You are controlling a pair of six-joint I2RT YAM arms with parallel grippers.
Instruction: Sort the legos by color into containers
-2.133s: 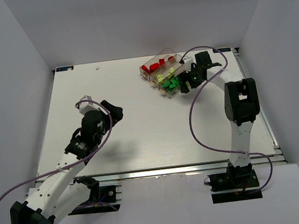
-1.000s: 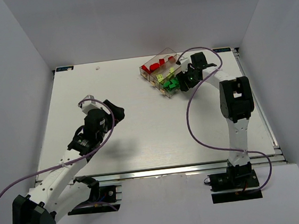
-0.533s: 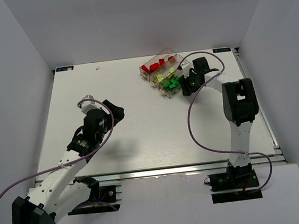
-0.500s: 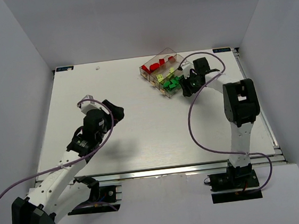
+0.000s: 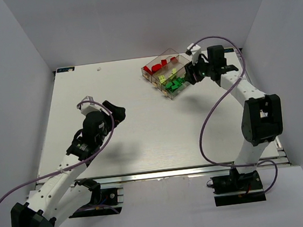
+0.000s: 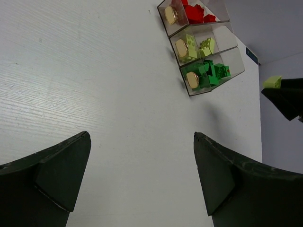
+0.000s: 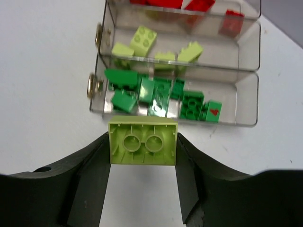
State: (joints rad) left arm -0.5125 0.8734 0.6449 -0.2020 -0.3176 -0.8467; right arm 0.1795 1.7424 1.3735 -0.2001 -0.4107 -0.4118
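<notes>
Now: lime brick point(image 7: 143, 142) held short of tray point(image 7: 258, 56)

R gripper point(image 7: 142, 152) is clamped on brick's ends, hollow side facing cam. Tray lies just beyond fingertips. Lime compartment point(image 7: 227, 53) is one row past green compartment point(image 7: 239, 112), so I'd reach fwd before dropping. L gripper point(image 6: 141, 144) spread wide, empty.

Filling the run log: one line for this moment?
right gripper: shut on lime brick | near tray | left gripper: open, empty

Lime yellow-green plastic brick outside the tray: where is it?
Right wrist view, centre: brick clamped in the right tool, nearest the clear plastic tray's dark-green compartment.
</notes>
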